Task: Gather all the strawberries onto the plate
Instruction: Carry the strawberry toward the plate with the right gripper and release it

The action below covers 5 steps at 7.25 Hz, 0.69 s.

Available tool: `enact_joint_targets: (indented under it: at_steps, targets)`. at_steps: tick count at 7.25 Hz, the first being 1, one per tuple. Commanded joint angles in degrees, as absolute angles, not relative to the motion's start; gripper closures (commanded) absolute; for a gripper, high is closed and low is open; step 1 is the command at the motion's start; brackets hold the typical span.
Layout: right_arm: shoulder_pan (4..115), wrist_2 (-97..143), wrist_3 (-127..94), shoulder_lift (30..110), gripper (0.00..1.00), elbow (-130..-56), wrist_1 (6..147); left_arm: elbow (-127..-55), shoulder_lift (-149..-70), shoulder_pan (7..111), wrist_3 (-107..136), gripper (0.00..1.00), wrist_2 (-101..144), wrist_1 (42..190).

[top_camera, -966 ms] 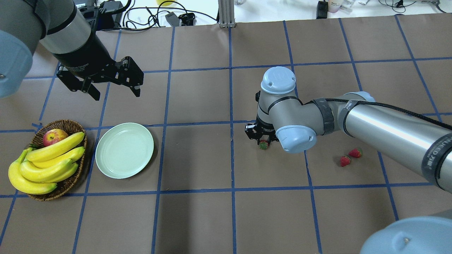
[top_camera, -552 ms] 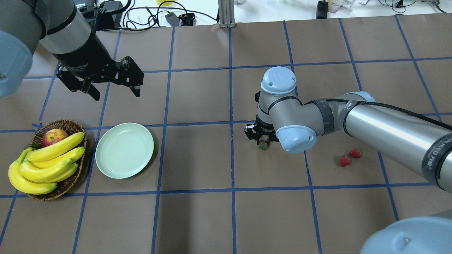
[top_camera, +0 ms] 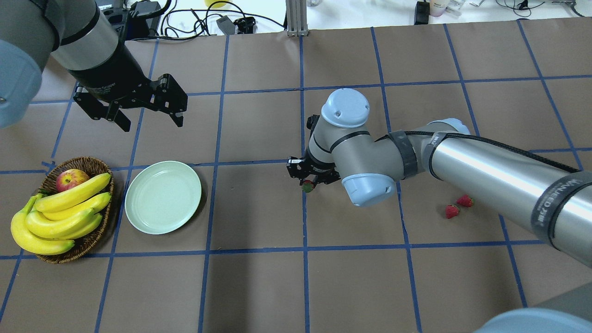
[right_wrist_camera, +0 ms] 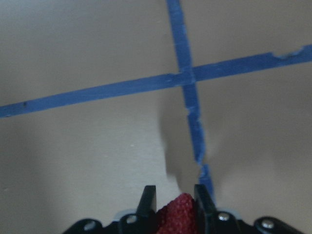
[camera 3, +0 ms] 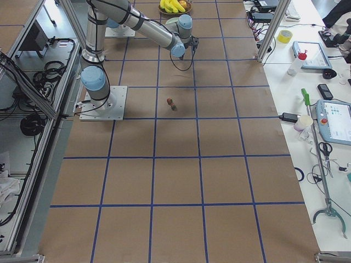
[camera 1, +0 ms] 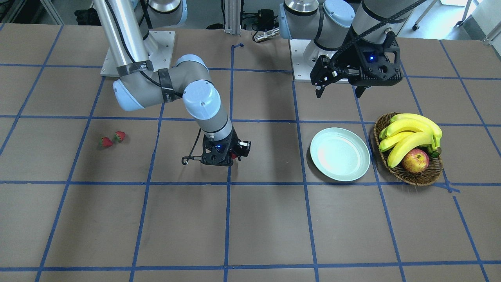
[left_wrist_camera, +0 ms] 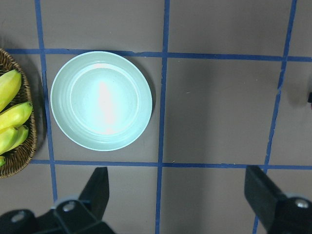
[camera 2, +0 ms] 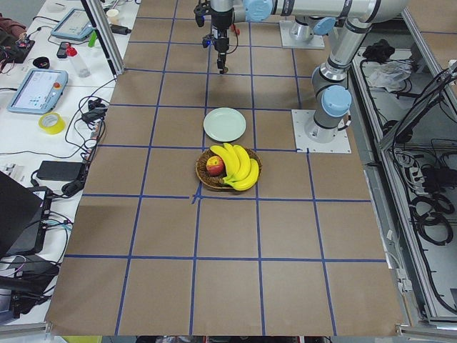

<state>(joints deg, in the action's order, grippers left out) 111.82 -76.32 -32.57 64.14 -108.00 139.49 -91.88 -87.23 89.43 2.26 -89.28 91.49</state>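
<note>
Over mid-table, pinched in the right gripper (top_camera: 309, 181): one strawberry (top_camera: 307, 187), well short of the plate (top_camera: 163, 196); carrying step, apparently; next, leftward over the plate, then release; two other strawberries (top_camera: 452, 211) lying far right; left gripper (top_camera: 152, 123) splayed, empty

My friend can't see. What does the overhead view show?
The black right gripper pinches a small red strawberry; two more strawberries lie on its right. The round pale-green plate is empty; the black left gripper is open.
</note>
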Motion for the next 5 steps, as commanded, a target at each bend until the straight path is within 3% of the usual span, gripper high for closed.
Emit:
enact_joint_targets:
  at_steps: [1,2,3,4,5]
  targets:
    - [116.5,-77.0,-39.5,59.8,0.85,-102.0,141.0,-91.9,-87.3,89.6,2.3,0.0,-89.3,91.5]
    - [116.7,-77.0,-39.6,59.3,0.79,-101.5,141.0,-91.9,-87.3,89.5,2.2,0.0,-89.3,91.5]
    - [116.8,-77.2,-39.6,59.5,0.64,-101.8,140.7,-91.9,-87.3,89.5,2.2,0.0,-89.3,91.5]
    - [116.8,-77.8,-39.4,59.6,0.17,-101.5,140.5,-91.9,-87.3,89.5,2.2,0.0,-89.3,91.6]
    - [116.7,-78.4,-39.1,59.9,0.01,-101.4,140.2,-91.9,-87.3,89.5,2.2,0.0,-89.3,91.5]
